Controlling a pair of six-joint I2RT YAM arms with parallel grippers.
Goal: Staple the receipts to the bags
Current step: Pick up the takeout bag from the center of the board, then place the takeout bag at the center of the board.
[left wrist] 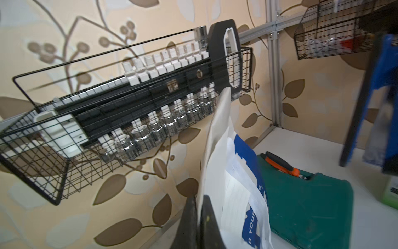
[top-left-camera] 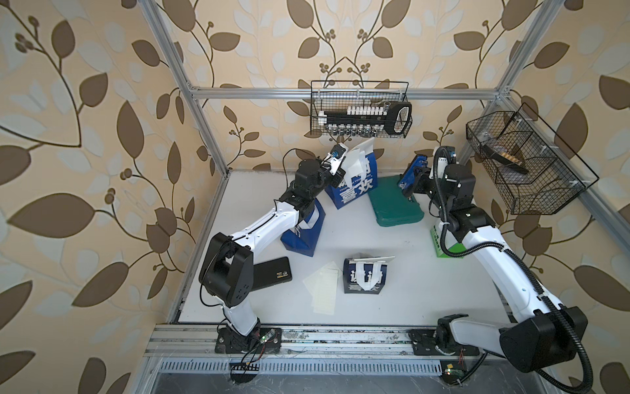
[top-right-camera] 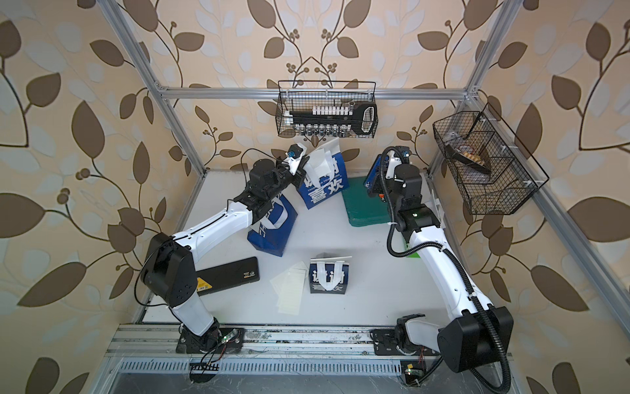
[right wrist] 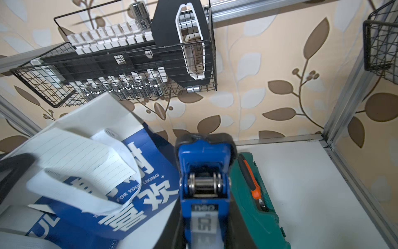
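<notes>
Right wrist view shows the right hand (right wrist: pixel 204 232) clamped on the blue stapler (right wrist: pixel 204 168), its nose just beside the blue-and-white bag (right wrist: pixel 150 194) at the back of the worktop (right wrist: pixel 301 183). The left hand (left wrist: pixel 199 200) pinches a receipt (right wrist: pixel 86 155) against the bag's top edge. I judge the stapler should slide over both layers, clear of the white handle (right wrist: pixel 75 199), before squeezing.

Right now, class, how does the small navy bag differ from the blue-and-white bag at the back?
The navy bag is smaller and darker than the back bag, which has a white top. The navy bag stands untouched; the left hand pinches the back bag's top. Both have white handles.
</notes>
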